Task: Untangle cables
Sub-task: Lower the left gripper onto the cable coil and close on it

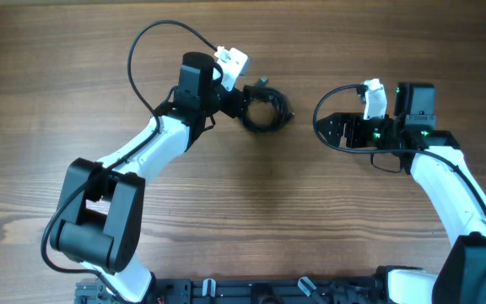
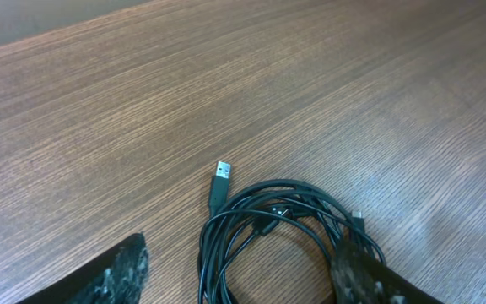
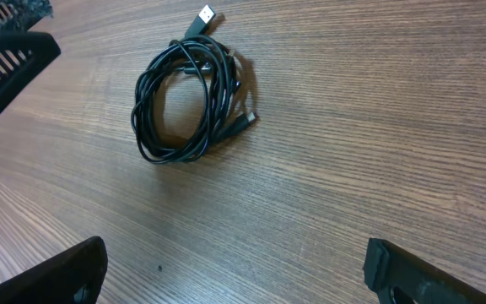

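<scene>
The cables [image 1: 264, 108] lie as one small black coiled bundle on the wooden table, far centre. In the left wrist view the coil [image 2: 277, 232] shows a USB plug [image 2: 220, 179] sticking out at its far side. My left gripper [image 1: 247, 105] is open, its fingers [image 2: 243, 270] in the air well above the table, not touching the coil. My right gripper [image 1: 332, 128] is open and empty, well to the right of the coil. In the right wrist view the coil [image 3: 188, 101] lies far ahead of the fingers [image 3: 230, 266].
The wooden table [image 1: 251, 211] fills the view. Thicker black arm wires loop above the left arm [image 1: 154, 42] and beside the right gripper [image 1: 321, 118]. A black rack runs along the near edge [image 1: 260, 291].
</scene>
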`<act>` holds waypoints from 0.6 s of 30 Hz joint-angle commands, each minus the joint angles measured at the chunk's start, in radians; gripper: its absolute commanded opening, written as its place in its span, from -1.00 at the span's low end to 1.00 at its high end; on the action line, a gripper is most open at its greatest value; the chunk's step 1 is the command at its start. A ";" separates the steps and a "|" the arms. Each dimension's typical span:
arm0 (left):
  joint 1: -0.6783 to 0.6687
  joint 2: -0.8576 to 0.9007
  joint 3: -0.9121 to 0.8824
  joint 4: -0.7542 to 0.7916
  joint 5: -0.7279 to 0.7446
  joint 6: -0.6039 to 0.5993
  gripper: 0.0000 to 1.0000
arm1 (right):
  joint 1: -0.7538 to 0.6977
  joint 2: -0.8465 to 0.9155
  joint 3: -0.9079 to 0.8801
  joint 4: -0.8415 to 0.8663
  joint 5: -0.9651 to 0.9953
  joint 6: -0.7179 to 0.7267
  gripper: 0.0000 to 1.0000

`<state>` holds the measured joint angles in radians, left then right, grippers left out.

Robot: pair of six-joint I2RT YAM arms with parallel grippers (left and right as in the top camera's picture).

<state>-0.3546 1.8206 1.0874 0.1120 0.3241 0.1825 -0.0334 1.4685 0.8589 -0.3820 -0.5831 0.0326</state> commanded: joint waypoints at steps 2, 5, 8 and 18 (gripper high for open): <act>0.006 0.066 0.032 -0.047 0.008 0.079 0.64 | 0.002 0.007 0.007 -0.002 -0.026 0.000 0.99; 0.026 0.194 0.190 -0.222 0.008 0.046 0.69 | 0.002 0.007 0.007 -0.001 -0.026 0.020 1.00; 0.042 0.232 0.304 -0.291 0.004 0.045 0.73 | 0.002 0.007 0.007 -0.002 -0.025 0.020 1.00; 0.044 0.250 0.351 -0.366 0.013 0.050 0.61 | 0.002 0.007 0.007 0.005 -0.025 0.020 1.00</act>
<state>-0.3092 2.0613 1.4315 -0.2417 0.3241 0.2268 -0.0334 1.4685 0.8589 -0.3817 -0.5842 0.0414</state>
